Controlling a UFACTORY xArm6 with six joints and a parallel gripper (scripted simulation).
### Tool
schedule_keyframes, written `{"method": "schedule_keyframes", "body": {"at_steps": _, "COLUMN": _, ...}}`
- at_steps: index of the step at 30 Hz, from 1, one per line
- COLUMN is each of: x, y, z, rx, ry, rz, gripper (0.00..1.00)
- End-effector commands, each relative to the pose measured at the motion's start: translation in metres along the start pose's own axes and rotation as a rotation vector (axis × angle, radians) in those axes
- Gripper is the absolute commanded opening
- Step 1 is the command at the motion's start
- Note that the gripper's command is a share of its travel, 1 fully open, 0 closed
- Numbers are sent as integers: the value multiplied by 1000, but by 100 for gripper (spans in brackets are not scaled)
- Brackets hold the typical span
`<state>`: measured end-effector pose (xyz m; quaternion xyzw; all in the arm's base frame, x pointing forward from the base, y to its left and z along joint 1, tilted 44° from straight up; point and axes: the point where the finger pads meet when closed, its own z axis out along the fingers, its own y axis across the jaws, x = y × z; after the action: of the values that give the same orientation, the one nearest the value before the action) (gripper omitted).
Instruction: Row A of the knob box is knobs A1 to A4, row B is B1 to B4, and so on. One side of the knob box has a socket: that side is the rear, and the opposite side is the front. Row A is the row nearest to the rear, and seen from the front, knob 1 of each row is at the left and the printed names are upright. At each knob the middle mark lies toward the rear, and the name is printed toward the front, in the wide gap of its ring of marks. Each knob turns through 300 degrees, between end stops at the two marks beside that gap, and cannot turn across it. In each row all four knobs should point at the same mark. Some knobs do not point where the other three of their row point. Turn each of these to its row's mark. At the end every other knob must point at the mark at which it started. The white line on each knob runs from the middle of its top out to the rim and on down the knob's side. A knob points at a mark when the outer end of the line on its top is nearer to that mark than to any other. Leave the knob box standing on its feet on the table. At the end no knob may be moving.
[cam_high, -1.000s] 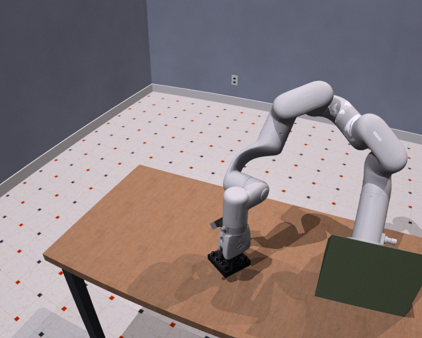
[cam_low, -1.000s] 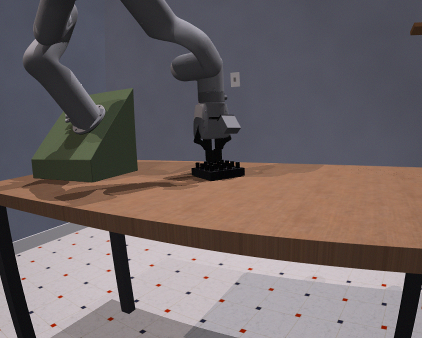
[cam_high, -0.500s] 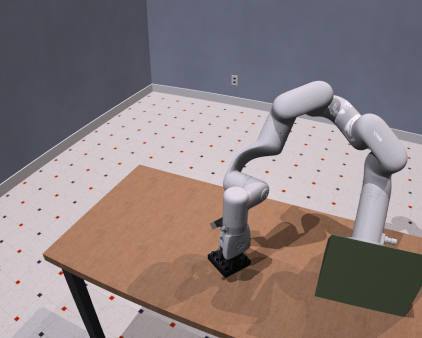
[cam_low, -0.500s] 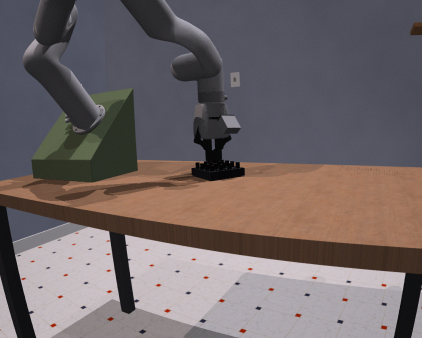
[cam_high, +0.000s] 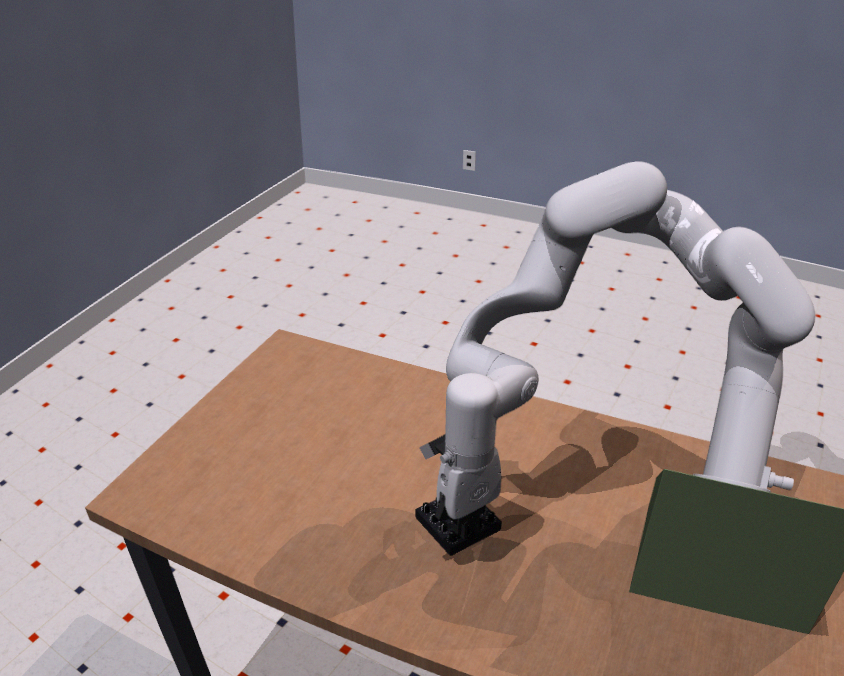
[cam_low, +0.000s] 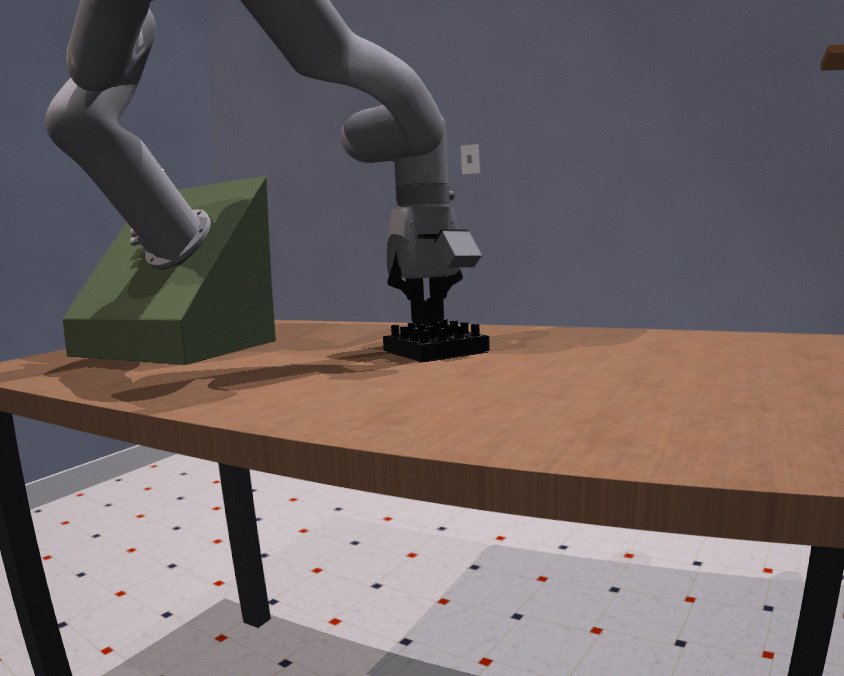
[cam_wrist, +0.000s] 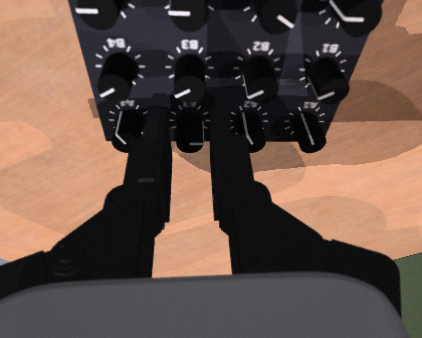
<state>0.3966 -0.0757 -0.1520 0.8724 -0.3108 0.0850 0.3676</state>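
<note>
The black knob box (cam_high: 434, 533) (cam_low: 457, 348) (cam_wrist: 150, 35) stands on the table. My gripper (cam_high: 456, 519) (cam_low: 427, 313) (cam_wrist: 189, 130) points down over row A, its fingers parted on either side of knob A3 (cam_wrist: 188, 136), with gaps beside it. In the wrist view, A3's line points right, while A1 (cam_wrist: 312, 145), A2 (cam_wrist: 256, 143) and A4 (cam_wrist: 131, 131) point up-left. All four row B knobs point left and slightly down. In the row beyond B, one knob (cam_wrist: 274, 15) points down-right; the other three point left. Farther rows are out of the wrist view.
The wooden table (cam_high: 317, 436) (cam_low: 598, 408) carries the box and the green arm mount (cam_high: 732, 556) (cam_low: 228, 281). The wrist camera housing (cam_low: 461, 248) sticks out beside the gripper. Neighbouring knobs A2 and A4 stand close to the outer sides of the fingers.
</note>
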Motion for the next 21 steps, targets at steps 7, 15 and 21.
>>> {"method": "schedule_keyframes", "body": {"at_steps": 7, "x": 1, "y": -1, "z": -1, "rx": 2, "ry": 2, "rz": 1, "gripper": 8}}
{"method": "schedule_keyframes", "body": {"at_steps": 15, "x": 1, "y": -1, "z": -1, "rx": 2, "ry": 2, "rz": 1, "gripper": 8}}
{"method": "schedule_keyframes", "body": {"at_steps": 21, "x": 1, "y": -1, "z": -1, "rx": 2, "ry": 2, "rz": 1, "gripper": 8}}
